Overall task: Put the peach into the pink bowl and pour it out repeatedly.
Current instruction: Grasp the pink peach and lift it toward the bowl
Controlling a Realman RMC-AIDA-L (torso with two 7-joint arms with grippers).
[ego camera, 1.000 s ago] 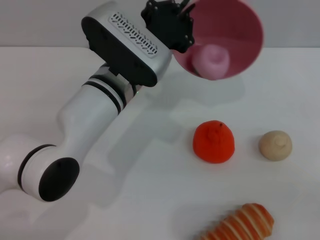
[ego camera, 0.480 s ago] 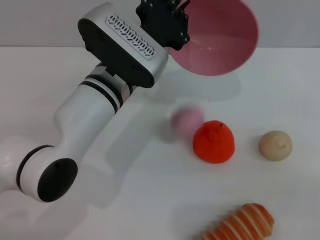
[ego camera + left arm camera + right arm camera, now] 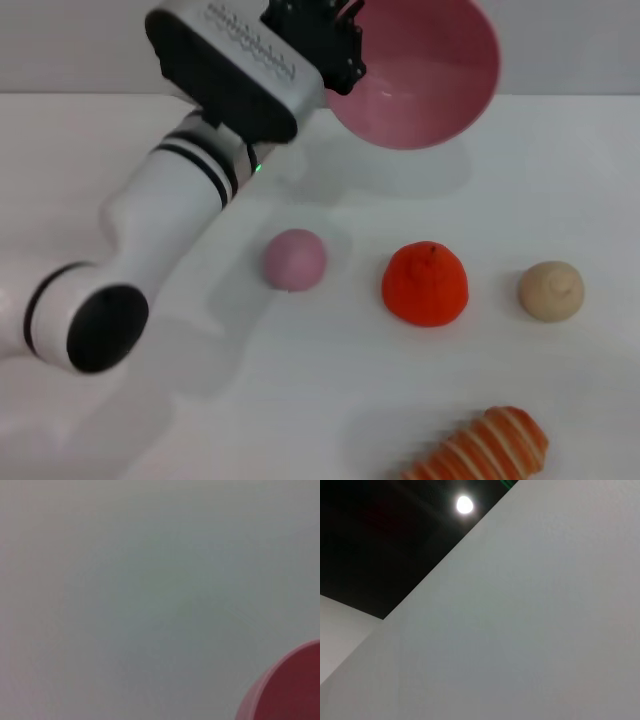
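Glossy round pink plastic bowl (image 3: 420, 85): raised, tipped on its side, empty. Small round pale-pink soft peach (image 3: 295, 259): on desk, nearer, left.

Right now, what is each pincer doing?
Left pincer: shut on the pink bowl, tipped in the air, empty.
Right pincer: not in view.

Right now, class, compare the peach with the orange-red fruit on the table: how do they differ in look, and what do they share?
The peach is pale pink, while the orange-red fruit is vivid orange-red. The peach looks smaller and smoothly round; the orange-red fruit is bulkier, with a small nub on top. The peach lies nearer the left arm; the orange-red fruit lies between it and the beige ball. Both rest on the white table, apart, outside the tilted pink bowl.
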